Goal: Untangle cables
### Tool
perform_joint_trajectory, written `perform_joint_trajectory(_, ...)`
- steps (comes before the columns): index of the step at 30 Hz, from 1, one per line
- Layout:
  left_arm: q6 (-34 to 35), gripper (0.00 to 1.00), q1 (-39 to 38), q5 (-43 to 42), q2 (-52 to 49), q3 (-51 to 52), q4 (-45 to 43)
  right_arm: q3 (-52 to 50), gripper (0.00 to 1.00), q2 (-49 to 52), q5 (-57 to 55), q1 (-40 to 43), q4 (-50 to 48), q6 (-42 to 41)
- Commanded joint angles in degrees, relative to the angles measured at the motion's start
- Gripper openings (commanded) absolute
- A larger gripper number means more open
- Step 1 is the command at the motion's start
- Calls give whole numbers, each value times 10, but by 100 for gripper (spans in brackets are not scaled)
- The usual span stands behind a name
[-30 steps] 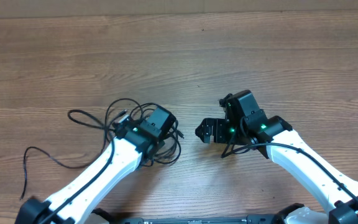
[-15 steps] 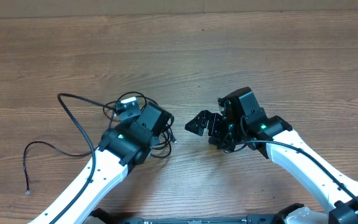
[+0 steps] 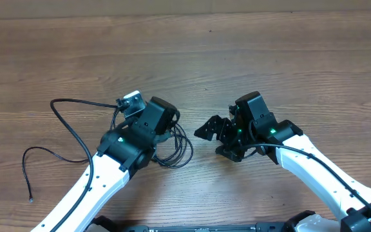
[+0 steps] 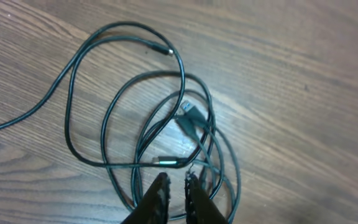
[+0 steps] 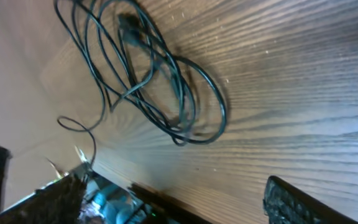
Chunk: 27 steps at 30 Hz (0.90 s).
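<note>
The cables point(image 3: 190, 149) lie in a tangled heap of thin black loops on the wooden table, between the two arms. One strand point(image 3: 52, 106) loops far out to the left. My left gripper point(image 3: 158, 121) hangs over the heap. In the left wrist view its fingertips point(image 4: 177, 186) stand barely parted just above the loops, with wood and a cable strand showing in the gap. A black plug point(image 4: 191, 118) and a silver-tipped plug point(image 4: 169, 162) lie in the coil. My right gripper point(image 3: 216, 142) is wide open and empty just right of the heap. Its wrist view shows the cables point(image 5: 221, 112) ahead.
A separate loose strand point(image 3: 28, 169) curls toward the front left edge. The table's front edge point(image 5: 166, 199) and the arm bases below it show in the right wrist view. Bare wood point(image 3: 250, 58) stretches behind both arms.
The left arm has risen and moved forward. Its jaws have parted slightly. The right gripper shifted a little toward the heap.
</note>
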<state>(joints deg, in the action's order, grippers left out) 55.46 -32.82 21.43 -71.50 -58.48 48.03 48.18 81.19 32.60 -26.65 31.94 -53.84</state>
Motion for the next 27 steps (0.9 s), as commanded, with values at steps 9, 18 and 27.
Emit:
perform_joint_trajectory(9,93,62,27,-105,0,-31,70,-2,90,0,-106,0,60,1)
perform_joint_trajectory(18,319,47,20,-294,-80,-26,100,-2,100,0,-201,0,124,1)
perform_joint_trajectory(27,565,69,-31,-287,-173,-26,101,-2,100,0,-282,0,181,3)
